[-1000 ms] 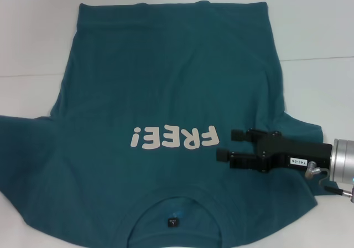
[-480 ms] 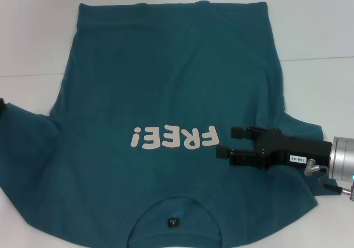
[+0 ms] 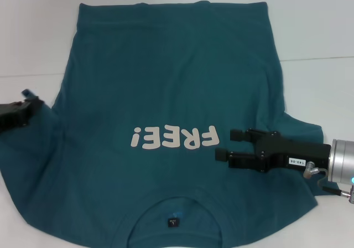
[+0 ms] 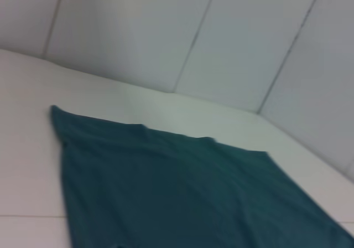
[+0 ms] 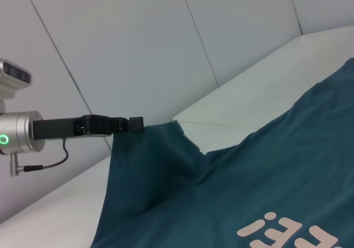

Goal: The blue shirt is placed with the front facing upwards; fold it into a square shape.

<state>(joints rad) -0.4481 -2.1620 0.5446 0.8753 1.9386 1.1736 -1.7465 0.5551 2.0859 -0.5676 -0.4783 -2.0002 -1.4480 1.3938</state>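
Your right claw (image 3: 227, 144) hovers with its jaws parted, gripping nothing, over the shirt (image 3: 166, 82) just right of the "FREE!" lettering (image 3: 172, 137). Your left claw (image 3: 25, 108) sits at the shirt's left sleeve by the desk's left edge, and it is clenched. The shirt lies spread front-up on the white desk (image 3: 321, 32), collar toward the near edge.

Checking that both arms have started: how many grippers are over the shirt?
2. The right gripper hovers beside the lettering; the left gripper is at the blue shirt's left sleeve edge.
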